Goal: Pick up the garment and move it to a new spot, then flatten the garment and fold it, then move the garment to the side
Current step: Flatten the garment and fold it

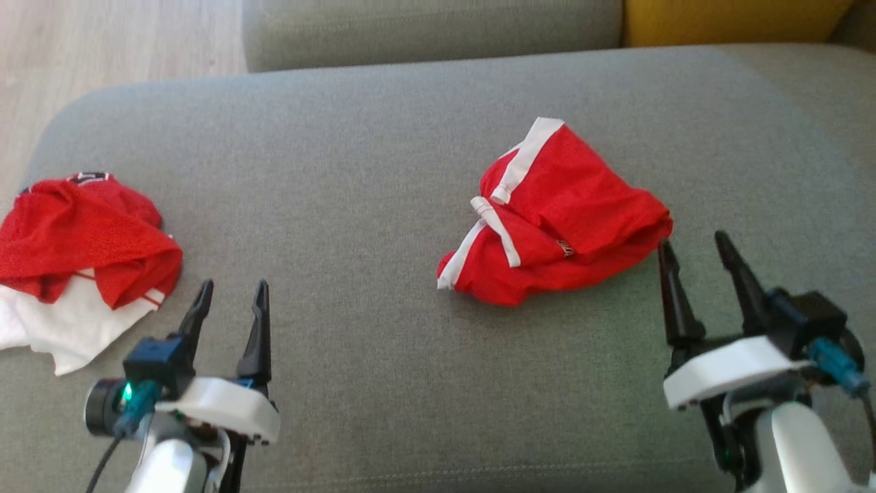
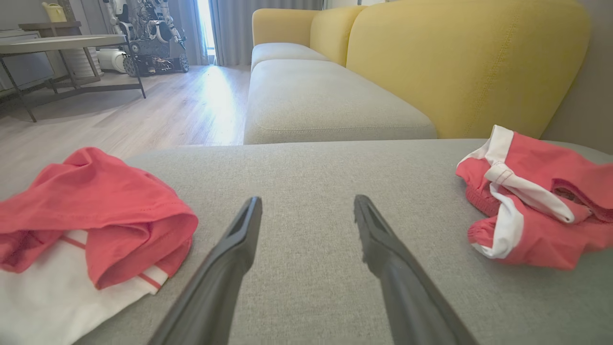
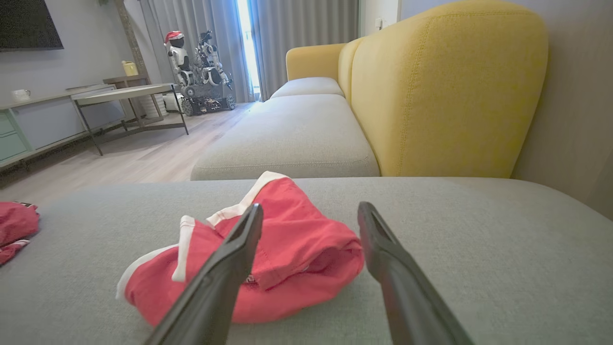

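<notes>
Head view: red garment [image 1: 554, 219] with white trim lies bunched on the grey cushion [image 1: 383, 171], right of centre. White band runs along its upper left edge; a white drawstring or hem crosses its left half. A small label shows near its lower middle.

Right hand [image 1: 692, 241] at lower right, fingers spread wide and pointing up the view. Its inner fingertip sits just beside the garment's right-hand edge; contact cannot be told. The cloth lies ahead and to the left of the finger gap.

Left hand [image 1: 233, 286] at lower left, fingers spread, over bare cushion. Just to its left lies a red-and-white pile [image 1: 75, 253], crumpled, at the cushion's left end. The two heaps are well apart.

Right wrist view: right hand [image 3: 311, 207] open; red garment [image 3: 287, 254] partly behind the left finger, the right finger over grey fabric. Yellow backrest [image 3: 440, 86] rises beyond the cushion. A wheeled robot [image 3: 201, 72] stands far back by the curtains.

Left wrist view: left hand [image 2: 309, 200] open above the cushion; red-and-white pile [image 2: 91, 225] at the left, red garment [image 2: 541, 211] at the far right. Wooden floor [image 2: 182, 105] and a table [image 2: 62, 43] lie beyond.
</notes>
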Available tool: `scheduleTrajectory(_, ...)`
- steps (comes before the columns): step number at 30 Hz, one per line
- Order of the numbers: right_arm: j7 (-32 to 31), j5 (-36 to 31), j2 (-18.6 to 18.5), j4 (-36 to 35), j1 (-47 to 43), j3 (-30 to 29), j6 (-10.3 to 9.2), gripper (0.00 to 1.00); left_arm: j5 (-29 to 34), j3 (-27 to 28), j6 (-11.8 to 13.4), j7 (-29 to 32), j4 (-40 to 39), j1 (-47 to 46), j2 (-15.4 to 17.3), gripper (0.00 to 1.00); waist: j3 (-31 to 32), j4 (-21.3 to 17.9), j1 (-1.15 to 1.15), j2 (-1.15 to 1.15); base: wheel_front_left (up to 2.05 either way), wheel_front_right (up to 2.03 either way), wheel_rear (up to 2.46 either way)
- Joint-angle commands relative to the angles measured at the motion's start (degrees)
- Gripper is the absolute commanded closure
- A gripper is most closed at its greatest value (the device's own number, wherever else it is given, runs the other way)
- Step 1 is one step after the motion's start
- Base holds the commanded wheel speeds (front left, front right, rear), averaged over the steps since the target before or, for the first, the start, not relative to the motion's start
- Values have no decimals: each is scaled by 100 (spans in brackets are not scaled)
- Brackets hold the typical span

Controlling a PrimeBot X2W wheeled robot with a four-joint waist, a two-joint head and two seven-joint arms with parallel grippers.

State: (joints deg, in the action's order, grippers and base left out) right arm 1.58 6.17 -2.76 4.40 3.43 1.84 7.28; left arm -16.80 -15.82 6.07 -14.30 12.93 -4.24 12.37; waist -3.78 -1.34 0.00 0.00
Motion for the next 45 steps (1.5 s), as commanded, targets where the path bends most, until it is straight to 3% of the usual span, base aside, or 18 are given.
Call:
scheduleTrajectory(1,34,65,-12,-268,40,182,21,0,-33,225,46,-43,-179,-103,104,0,104,-16,0,0,0,0,0)
scheduleTrajectory(16,-171,83,-12,-518,-553,347,21,0,-56,110,134,154,-314,234,178,0,386,-25,0,0,0,0,0)
scheduleTrajectory(45,-436,-145,-16,-467,-264,338,21,0,-82,7,203,172,-448,-43,256,0,28,111,0,0,0,0,0)
